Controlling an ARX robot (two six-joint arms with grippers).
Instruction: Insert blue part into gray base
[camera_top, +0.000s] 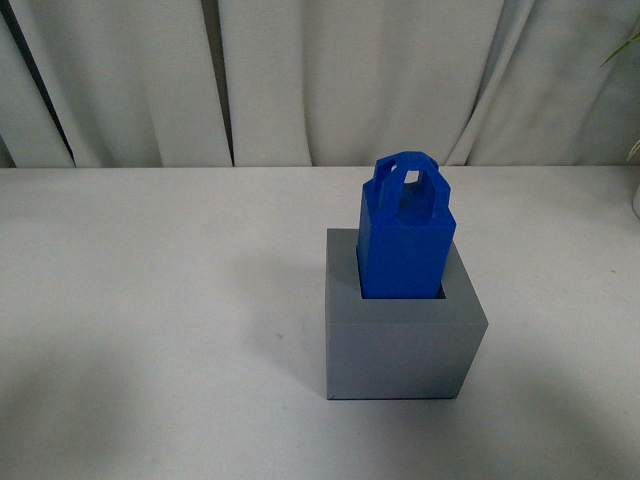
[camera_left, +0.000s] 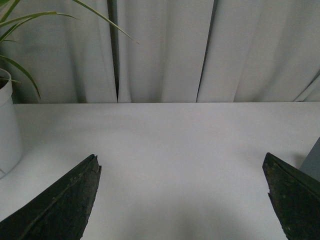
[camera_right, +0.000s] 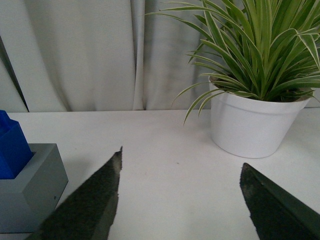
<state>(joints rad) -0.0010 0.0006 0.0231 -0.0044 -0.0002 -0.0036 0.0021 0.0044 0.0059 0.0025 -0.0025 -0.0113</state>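
The blue part (camera_top: 405, 240) stands upright with its lower end in the square recess of the gray base (camera_top: 402, 345), near the middle of the white table; its loop handles are on top. Neither arm shows in the front view. My left gripper (camera_left: 181, 165) is open and empty over bare table, and a sliver of the gray base (camera_left: 312, 160) shows beside one finger. My right gripper (camera_right: 181, 165) is open and empty over bare table, with the gray base (camera_right: 27, 187) and the blue part (camera_right: 11, 147) off to one side.
A white table (camera_top: 150, 300) runs back to pale curtains (camera_top: 320, 80). A white pot with a striped-leaf plant (camera_right: 252, 120) stands beyond the right gripper. Another white pot (camera_left: 7, 130) with leaves stands beside the left gripper.
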